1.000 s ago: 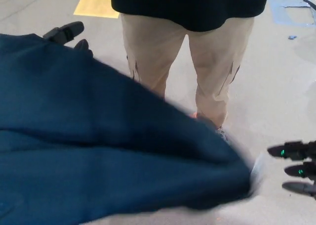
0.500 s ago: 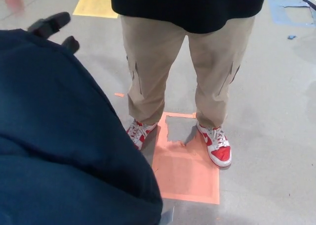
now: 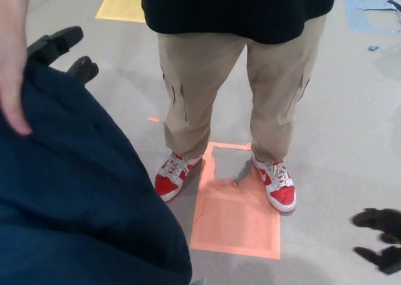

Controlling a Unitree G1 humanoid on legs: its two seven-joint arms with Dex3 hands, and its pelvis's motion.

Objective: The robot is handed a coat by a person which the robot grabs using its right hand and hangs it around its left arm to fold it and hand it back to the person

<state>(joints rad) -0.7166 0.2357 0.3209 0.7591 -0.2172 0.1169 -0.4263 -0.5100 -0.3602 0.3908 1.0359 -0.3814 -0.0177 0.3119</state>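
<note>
My right hand [image 3: 379, 238] low at right, fingers spread, empty, well apart from coat. My left hand [image 3: 59, 50] pokes past coat edge, fingers apart, nothing gripped that I can see. Coat [image 3: 81, 185] draped over my left arm, filling left side. Long axis along forearm, pointing up-left toward left hand. Person's hand [image 3: 14, 66] touching coat near top. Judgement: hang done, handback step. Next: arm steady, offer toward person.

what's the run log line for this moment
coat: draped up to left hand | left hand: open | right hand: open, empty | person's hand: on coat
</note>
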